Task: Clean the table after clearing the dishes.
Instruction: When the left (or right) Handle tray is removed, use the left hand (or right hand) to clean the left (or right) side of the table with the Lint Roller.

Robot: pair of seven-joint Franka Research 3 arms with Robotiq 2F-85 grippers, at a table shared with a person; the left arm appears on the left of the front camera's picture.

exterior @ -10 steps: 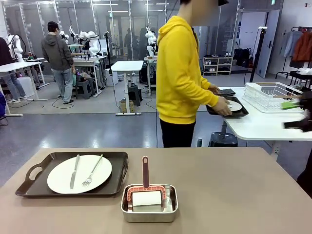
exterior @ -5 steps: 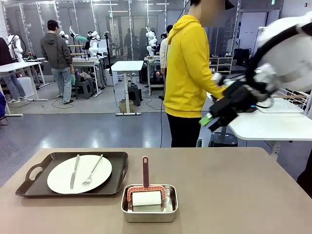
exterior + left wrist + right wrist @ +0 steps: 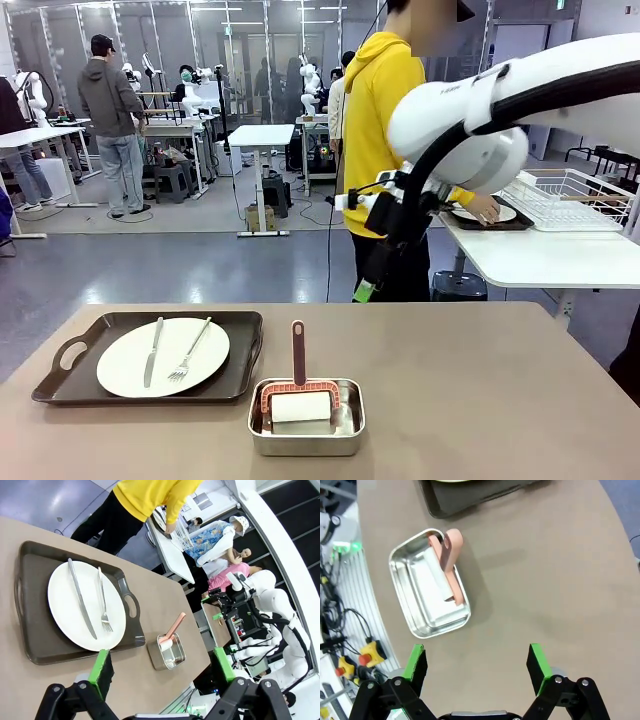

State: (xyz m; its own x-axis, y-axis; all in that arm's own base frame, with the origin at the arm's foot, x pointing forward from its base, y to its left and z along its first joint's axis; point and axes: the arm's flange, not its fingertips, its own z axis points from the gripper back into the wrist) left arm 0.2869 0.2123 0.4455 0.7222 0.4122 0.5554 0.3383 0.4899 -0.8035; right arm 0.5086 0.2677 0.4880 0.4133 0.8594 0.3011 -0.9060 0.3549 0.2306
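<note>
Worktop (image 3: 480,400): taupe top, bare across its right half. The left part is occupied, so you cannot wipe it yet.
Tray (image 3: 50,385): dark brown, flat on the worktop at far left. Both end handles are free, which gives you a place to grip.
Plate (image 3: 120,372): white, centred in the tray, so it should travel with it.
Knife (image 3: 153,352), fork (image 3: 190,352): side by side on the plate, loose. Judgement: keep the tray level or they will slide.
Left tool (image 3: 161,667): jaws fully spread, nothing between the green pads. Its wrist view looks across the tray at a slant, a fair stand-off for a pickup.
Steel pan (image 3: 355,418): just right of the tray, near your edge.
Roller (image 3: 298,352): white roll lying in the pan, pink handle sticking up, probably parked there until cleaning starts.
Right tool (image 3: 476,665): wide open, empty, above bare worktop beside the pan.
Person (image 3: 385,120): in yellow, beyond the far edge, one hand (image 3: 487,208) on a second tray (image 3: 490,224) on the white table (image 3: 540,260) by the dish rack (image 3: 565,200).
Stage (judgement): one set moved off, one left for you to clear.
</note>
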